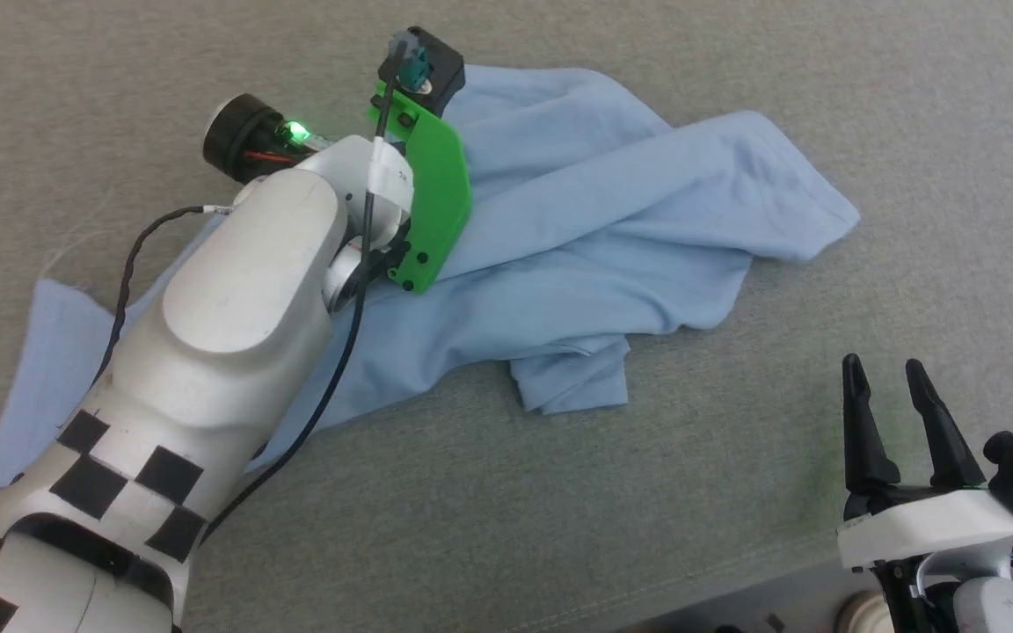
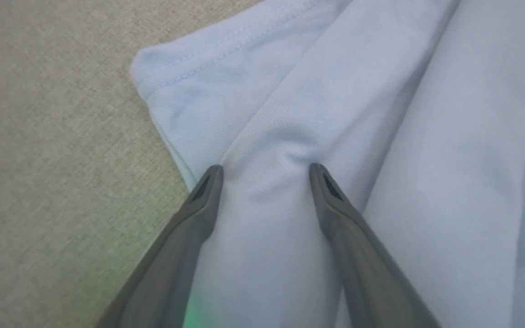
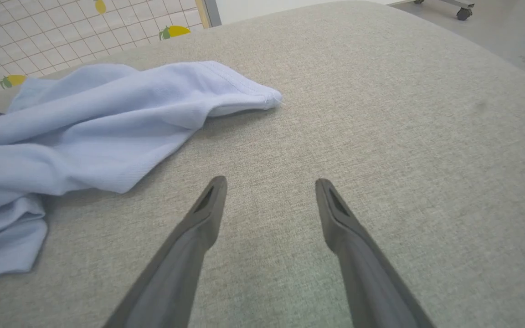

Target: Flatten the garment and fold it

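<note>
Both tools stand wide open and neither has hold of anything. In the left wrist view the left tool (image 2: 266,171) points down onto the light blue T-shirt (image 2: 290,114), its two dark fingers straddling a soft ridge of cloth, the tips at or on the fabric. A stitched hem corner of the shirt lies at the upper left of that frame, just beyond the left finger.

In the head view the T-shirt (image 1: 612,229) lies crumpled and partly bunched across the middle of the grey cloth-covered tabletop (image 1: 735,492), one end running to the lower left under the pale left arm (image 1: 243,290) with its green bracket (image 1: 432,202). The right tool (image 1: 883,365) sits at the lower right of the frame, fingers pointing up, well apart from the shirt. In the right wrist view the right tool (image 3: 270,182) hangs over bare tabletop, with the T-shirt (image 3: 84,127) at the left of the frame.
</note>
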